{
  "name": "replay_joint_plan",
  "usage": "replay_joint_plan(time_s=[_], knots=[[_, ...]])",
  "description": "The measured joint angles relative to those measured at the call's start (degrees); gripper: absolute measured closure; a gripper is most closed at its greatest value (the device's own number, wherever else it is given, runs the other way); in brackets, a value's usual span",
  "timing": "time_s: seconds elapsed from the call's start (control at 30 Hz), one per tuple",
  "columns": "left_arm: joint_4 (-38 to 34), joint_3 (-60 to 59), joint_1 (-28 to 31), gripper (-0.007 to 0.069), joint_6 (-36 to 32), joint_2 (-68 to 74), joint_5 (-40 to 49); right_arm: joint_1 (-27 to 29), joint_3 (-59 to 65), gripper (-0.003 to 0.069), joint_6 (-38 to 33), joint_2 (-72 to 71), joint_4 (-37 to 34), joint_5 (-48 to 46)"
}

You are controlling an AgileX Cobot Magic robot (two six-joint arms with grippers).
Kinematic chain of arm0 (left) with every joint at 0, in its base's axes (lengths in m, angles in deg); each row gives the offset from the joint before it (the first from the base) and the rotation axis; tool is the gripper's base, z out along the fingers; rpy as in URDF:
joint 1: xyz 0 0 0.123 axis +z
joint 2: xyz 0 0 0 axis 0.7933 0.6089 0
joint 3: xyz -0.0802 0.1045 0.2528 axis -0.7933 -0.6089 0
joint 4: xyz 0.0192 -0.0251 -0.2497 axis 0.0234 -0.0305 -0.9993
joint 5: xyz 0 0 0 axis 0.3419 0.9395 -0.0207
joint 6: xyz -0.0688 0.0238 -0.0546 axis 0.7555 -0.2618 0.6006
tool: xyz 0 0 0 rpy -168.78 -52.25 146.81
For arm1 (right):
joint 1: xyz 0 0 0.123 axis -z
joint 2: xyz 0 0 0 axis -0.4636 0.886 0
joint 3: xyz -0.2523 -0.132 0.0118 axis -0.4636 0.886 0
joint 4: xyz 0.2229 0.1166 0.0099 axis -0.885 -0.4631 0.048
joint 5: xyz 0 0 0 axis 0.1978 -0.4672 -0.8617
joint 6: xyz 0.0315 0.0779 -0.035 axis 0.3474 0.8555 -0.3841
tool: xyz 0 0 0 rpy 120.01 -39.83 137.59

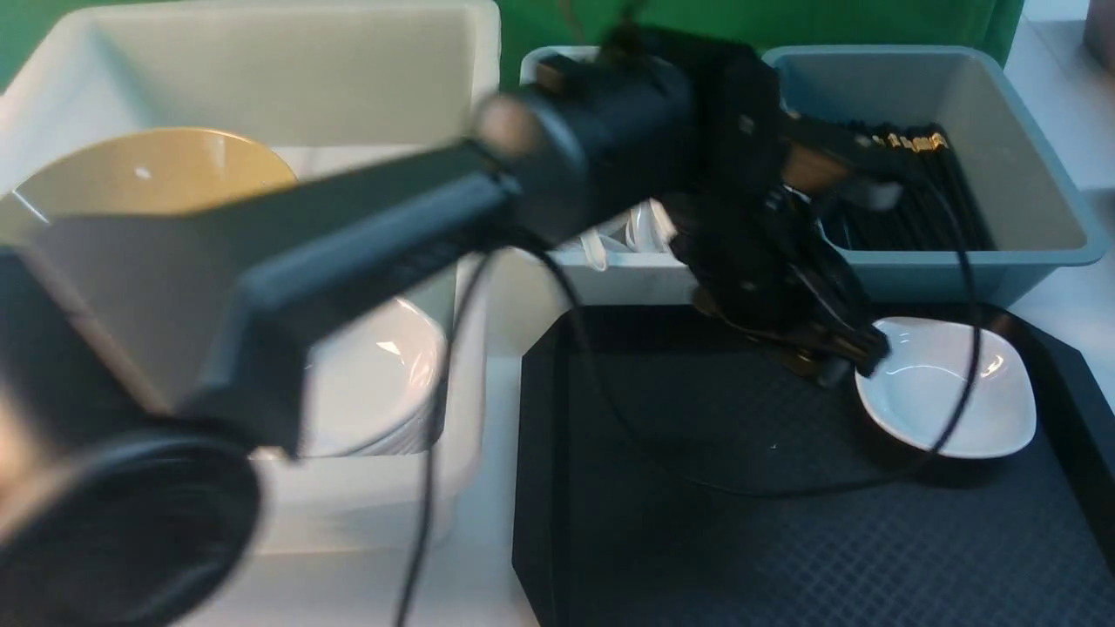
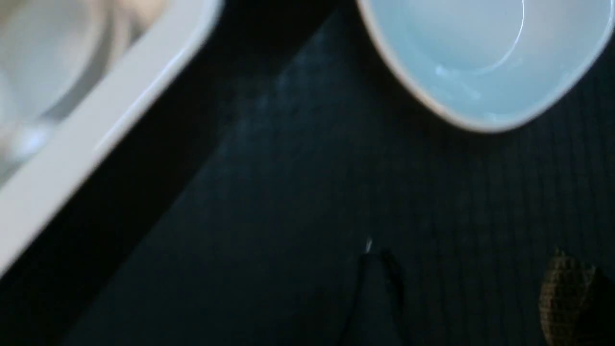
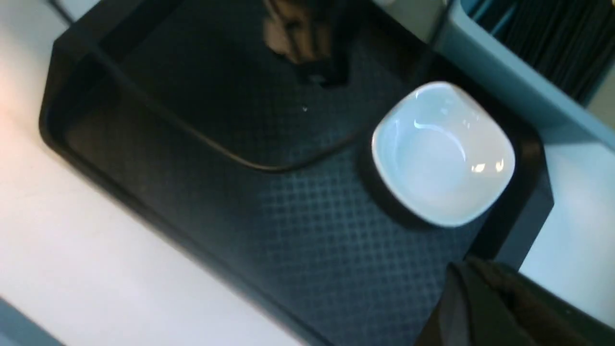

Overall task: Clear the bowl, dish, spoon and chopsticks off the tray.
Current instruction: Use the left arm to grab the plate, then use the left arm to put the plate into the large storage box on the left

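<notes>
My left claw (image 1: 836, 353) hangs low over the tray (image 1: 697, 522). Its fingers (image 2: 567, 293) are spread, and the left wrist view shows only bare tray between them. The dish (image 1: 949, 396) sits in the tray's far right corner, the last of my four things on it. It lies just to the right of my left claw, off its left rim. I cannot tell whether I touch that rim, because the front view is blurred there. The dish is a rounded square with no long axis to line up on, so what matters, I judge, is getting one finger over the near-left rim and one under it. My right claw (image 3: 480, 307) is pressed together and empty, up near the tray's right edge and apart from the dish, so the left is the nearer one. A black cable (image 1: 967, 374) droops from my left arm and crosses in front of the dish in the front view, and it could snag as I lift. Beyond the tray's far edge stands the blue-grey bin (image 1: 1028, 235) holding the chopsticks (image 1: 910, 144). Beside it a smaller bin (image 1: 610, 279) holds what looks like the spoon (image 1: 645, 228). Off the tray's left edge, the white tub (image 1: 261, 52) holds the bowl (image 1: 148, 174) and white plates (image 1: 375, 383). I would carry the dish leftward across the open tray to that tub.
</notes>
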Motion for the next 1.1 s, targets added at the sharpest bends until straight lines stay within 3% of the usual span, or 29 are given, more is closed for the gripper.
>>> replay_joint_plan(time_s=[0.13,0.43,0.53,0.6,0.63,0.77,0.9,1.1], knots=[[-0.9,7.8,-0.6,0.0201,1.5,7.8,-2.5,0.0,1.9,0.0624,2.2,-5.4,0.0,-0.3],[-5.5,13.2,-0.7,0.0213,6.0,17.9,-12.1,0.1,2.3,0.0624,3.1,-9.9,0.0,-0.4],[-6.8,13.9,-0.7,0.0298,6.3,18.8,-13.1,0.1,2.3,0.0624,3.0,-9.9,0.0,-0.4],[-7.0,14.1,-0.7,0.0405,5.7,18.9,-12.9,0.1,2.3,0.0624,2.6,-9.9,0.0,-0.4],[-7.6,14.4,-0.7,0.0507,5.0,18.9,-12.1,0.1,2.3,0.0624,2.0,-9.9,0.0,-0.4],[-8.8,16.1,-0.8,0.0587,2.4,18.1,-7.4,0.1,2.3,0.0624,1.3,-9.9,0.0,-0.4],[-2.9,18.6,-0.9,0.0623,0.0,13.2,4.7,0.1,2.3,0.0624,0.4,-9.9,0.0,-0.1],[12.8,19.2,-0.7,0.0624,0.2,-1.7,15.5,0.1,2.2,0.0624,0.9,-7.0,-1.8,4.3]])
